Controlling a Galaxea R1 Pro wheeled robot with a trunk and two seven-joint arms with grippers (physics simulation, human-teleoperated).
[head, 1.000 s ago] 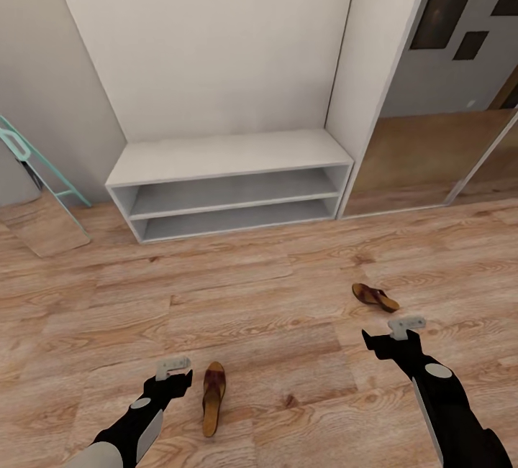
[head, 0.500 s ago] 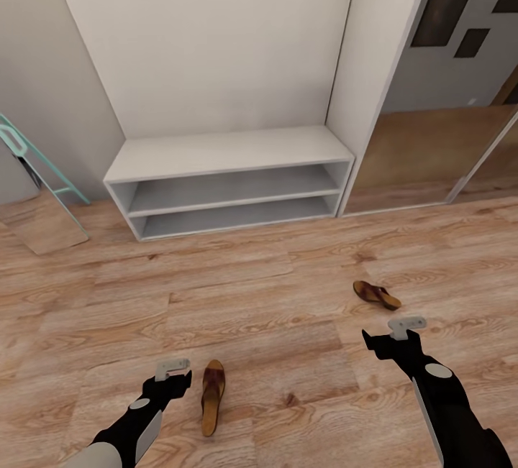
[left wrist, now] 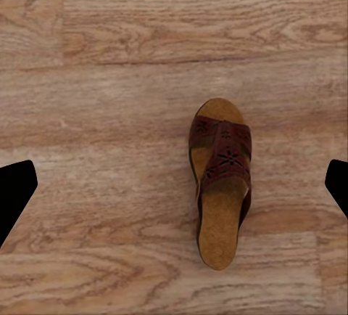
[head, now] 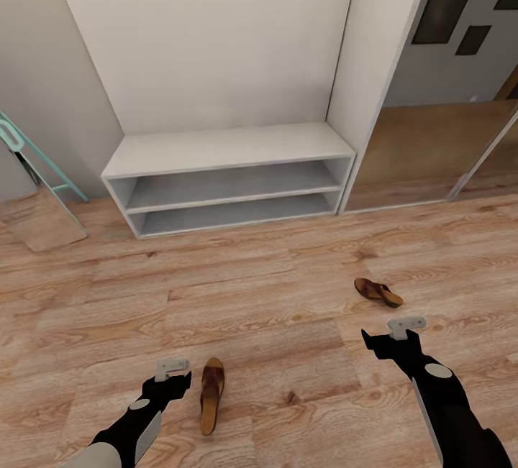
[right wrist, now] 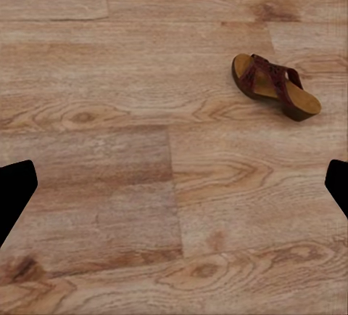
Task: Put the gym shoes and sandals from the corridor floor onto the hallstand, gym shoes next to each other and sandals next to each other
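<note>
We stand in a corridor with light brown wood-grain plank flooring (head: pixel 273 288) and pale walls. No lettering or label can be read anywhere in the current frames.

At the far left a teal-framed mirror (head: pixel 32 195) leans against the wall. Next comes the light-grey hallstand (head: pixel 223 148), with a flat top, two open shelves below and a tall plain back panel; its shelves and top carry no shoes. To its right a mirrored sliding door (head: pixel 432 152) reflects the floor, and a grey wall with dark rectangles lies beyond.

Nearer to us, our left gripper (head: pixel 173 373) hovers above the planks; in the left wrist view its two dark fingertips (left wrist: pixel 14 191) sit wide apart at the frame edges, released and holding nothing. Just beside it on the right lies one sandal (head: pixel 211 395), flat on the floor, sole down, its brown strap over a tan footbed (left wrist: pixel 220 184).

Further right, the second sandal (head: pixel 378 292) rests on the floor, well apart from the first and closer to the mirrored door (right wrist: pixel 275 85). Our right gripper (head: pixel 397 335) hangs just short of it, fingers (right wrist: pixel 14 191) likewise spread and empty.
</note>
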